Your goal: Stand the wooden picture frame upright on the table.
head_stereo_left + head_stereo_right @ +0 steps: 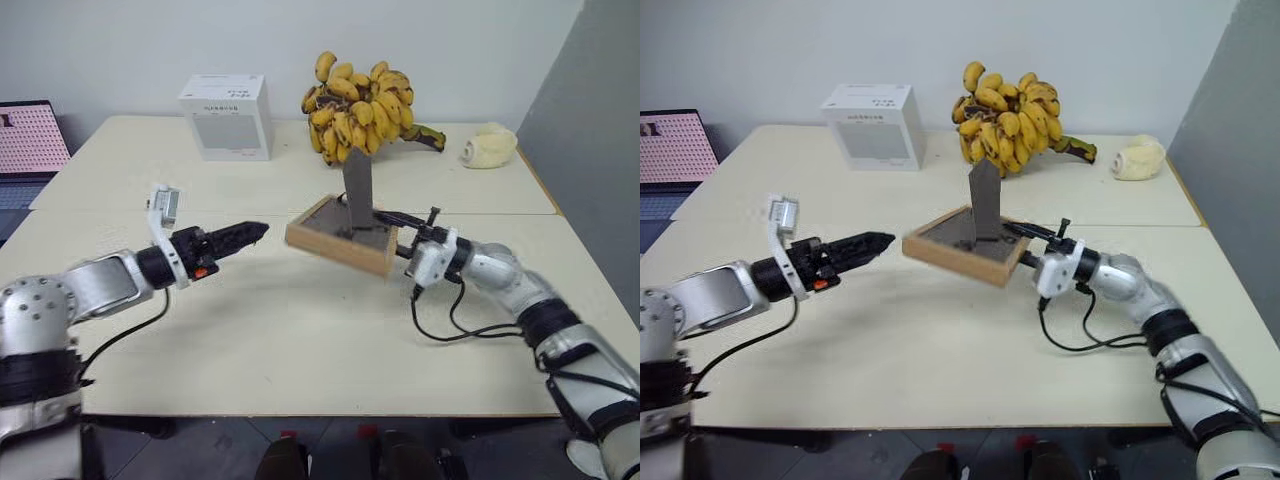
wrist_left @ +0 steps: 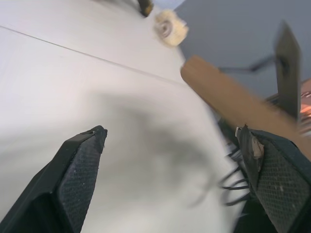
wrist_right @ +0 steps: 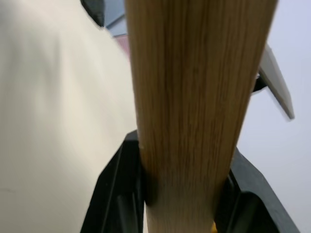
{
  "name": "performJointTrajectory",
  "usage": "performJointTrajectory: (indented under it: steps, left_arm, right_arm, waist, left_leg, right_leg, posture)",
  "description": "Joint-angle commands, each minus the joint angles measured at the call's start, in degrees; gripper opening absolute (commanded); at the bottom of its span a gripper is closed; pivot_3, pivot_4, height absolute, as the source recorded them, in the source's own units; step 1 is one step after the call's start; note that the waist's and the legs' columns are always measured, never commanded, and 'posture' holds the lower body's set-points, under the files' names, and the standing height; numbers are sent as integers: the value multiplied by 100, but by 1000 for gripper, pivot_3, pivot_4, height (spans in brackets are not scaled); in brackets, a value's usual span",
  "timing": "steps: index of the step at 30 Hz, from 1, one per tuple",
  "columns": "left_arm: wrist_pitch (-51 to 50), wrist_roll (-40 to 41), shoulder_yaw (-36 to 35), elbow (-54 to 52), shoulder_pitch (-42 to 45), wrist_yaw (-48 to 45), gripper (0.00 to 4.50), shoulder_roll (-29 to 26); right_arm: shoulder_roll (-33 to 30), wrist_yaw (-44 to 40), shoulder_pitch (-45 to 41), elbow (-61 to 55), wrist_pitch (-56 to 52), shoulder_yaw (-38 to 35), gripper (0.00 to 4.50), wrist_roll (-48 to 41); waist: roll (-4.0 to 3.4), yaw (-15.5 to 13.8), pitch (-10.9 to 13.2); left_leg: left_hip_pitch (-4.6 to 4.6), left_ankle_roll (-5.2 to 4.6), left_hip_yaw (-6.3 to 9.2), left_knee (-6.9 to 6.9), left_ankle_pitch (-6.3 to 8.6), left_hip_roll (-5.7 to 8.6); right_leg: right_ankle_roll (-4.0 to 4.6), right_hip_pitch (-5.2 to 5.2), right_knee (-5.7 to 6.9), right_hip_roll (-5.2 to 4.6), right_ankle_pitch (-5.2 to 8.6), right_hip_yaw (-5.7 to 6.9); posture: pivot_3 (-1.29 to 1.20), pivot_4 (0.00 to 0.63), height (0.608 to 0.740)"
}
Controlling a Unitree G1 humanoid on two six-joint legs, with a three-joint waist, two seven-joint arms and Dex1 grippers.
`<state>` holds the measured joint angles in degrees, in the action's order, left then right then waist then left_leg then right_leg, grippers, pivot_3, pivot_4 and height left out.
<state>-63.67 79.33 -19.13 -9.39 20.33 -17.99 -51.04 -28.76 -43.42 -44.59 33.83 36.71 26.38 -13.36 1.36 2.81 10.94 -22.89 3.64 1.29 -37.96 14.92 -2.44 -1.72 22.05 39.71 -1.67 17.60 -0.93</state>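
We saw that the wooden picture frame point(image 3: 194, 121) had a light, matt rim with fine straight grain, while its back panel point(image 1: 340, 228) looked dark grey and dull. The table point(image 1: 300, 340) was smooth, pale cream with a faint sheen. The left gripper's fingers point(image 2: 80, 167) were black with a fine cross-hatched, rubbery-looking texture.

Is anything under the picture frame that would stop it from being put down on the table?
Nothing visible. The wooden picture frame hangs in the right pincer over bare table. The bananas and white box sit further back.
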Motion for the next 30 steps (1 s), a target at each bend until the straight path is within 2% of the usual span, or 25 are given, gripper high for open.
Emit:
performJointTrajectory:
  steps: [1, 4, 8, 10, 12, 19, 21, 25, 30]
  left_arm:
    - [800, -983, -155, -1380, -516, -613, 4500, -194]
    - [1553, -2072, 20, -2023, -1017, -939, 4500, -292]
    - [2264, -2876, 61, -2090, -1826, -1307, 4500, -19]
    - [2421, -3069, 63, -2109, -2025, -1429, 4500, 54]
    - [2495, -3198, 56, -2128, -2165, -1520, 4500, 104]
    - [2439, -3220, -25, -2074, -2189, -1619, 4500, 224]
    - [2429, -3240, -24, -1965, -2104, -1641, 4500, 219]
    - [2432, -3320, 55, -1751, -1885, -1722, 4500, 225]
    - [2469, -3480, 240, -1482, -1516, -1913, 4500, 204]
  right_arm:
    - [206, -1434, -183, -812, -2813, -511, 1312, -1828]
    - [692, -1665, -617, 124, -4189, -875, 1312, -2022]
    - [1313, -1916, -1066, 1793, -4243, -1232, 1312, -1618]
    - [1472, -2184, -1217, 2214, -4496, -1450, 1312, -1592]
    - [1613, -2143, -1267, 2549, -4159, -1522, 1312, -1308]
    - [1865, -2435, -962, 2805, -3729, -1648, 1312, -660]
    - [1876, -2378, -913, 2852, -3684, -1740, 1995, -544]
    - [1782, -2326, -788, 2778, -3550, -1883, 2809, -327]
    - [1018, -2342, -284, 2197, -3406, -2015, 3931, -39]
  waist:
    - [-1, -22, 1]
    - [-3, -95, 2]
    - [-7, -102, 3]
    - [-7, -121, 3]
    - [-7, -137, 5]
    - [-9, -88, 5]
    - [-9, -90, 5]
    - [-9, -103, 5]
    - [-8, -146, 5]
  left_leg:
    - [-1, 0, 0, 1, 0, -2]
    - [2, -19, 2, 2, 11, -16]
    - [15, -19, -9, 7, 10, -6]
    - [13, -19, -21, 6, 9, -11]
    - [2, -19, -24, 6, 9, -15]
    - [5, -20, -27, 7, 10, -20]
    - [6, -20, -24, 8, 10, -22]
    - [7, -20, -21, 8, 10, -21]
    - [6, -20, -19, 2, 10, -15]
  right_leg:
    - [0, 1, 0, 2, 0, 2]
    - [24, 5, 5, 22, -5, 7]
    - [58, 10, 11, 62, -26, 3]
    - [62, 17, 13, 85, -28, 9]
    - [62, 26, 15, 93, -28, 8]
    - [61, 28, 13, 92, -28, -7]
    - [61, 28, 15, 93, -28, -7]
    - [61, 27, 19, 96, -28, -1]
    - [59, 21, 17, 93, -29, 4]
  posture:
    - [0, 150, 740]
    - [0, 150, 740]
    - [0, 150, 740]
    - [0, 150, 740]
    - [0, 150, 740]
    - [0, 150, 740]
    - [0, 150, 740]
    - [0, 150, 740]
    - [0, 150, 740]
